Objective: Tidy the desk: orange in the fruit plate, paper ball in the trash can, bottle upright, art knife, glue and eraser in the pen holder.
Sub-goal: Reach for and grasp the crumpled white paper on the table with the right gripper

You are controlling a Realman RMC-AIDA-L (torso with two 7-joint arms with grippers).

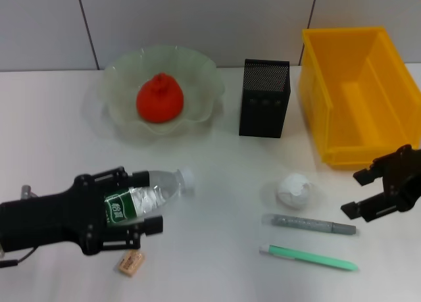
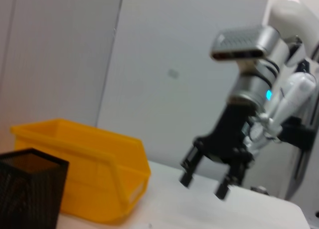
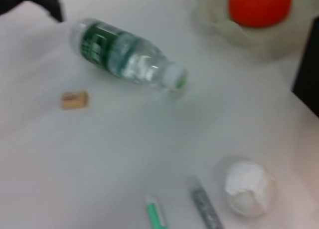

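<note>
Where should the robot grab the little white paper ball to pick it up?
Probably from straight above, gripper fingers closing on opposite sides of the paper ball. It sits alone on the table, round and crumpled, with the grey pen just nearer the robot.

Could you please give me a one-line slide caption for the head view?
Left gripper straddles the lying bottle; orange sits in the fruit plate; right gripper is open near the trash can.

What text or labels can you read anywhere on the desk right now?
Nothing legible.
Bottle green label: white characters, too blurred to read.
Eraser: marks, unreadable.
Grey glue stick and green art knife: no readable print.
Pen holder, trash can: no text seen.
</note>
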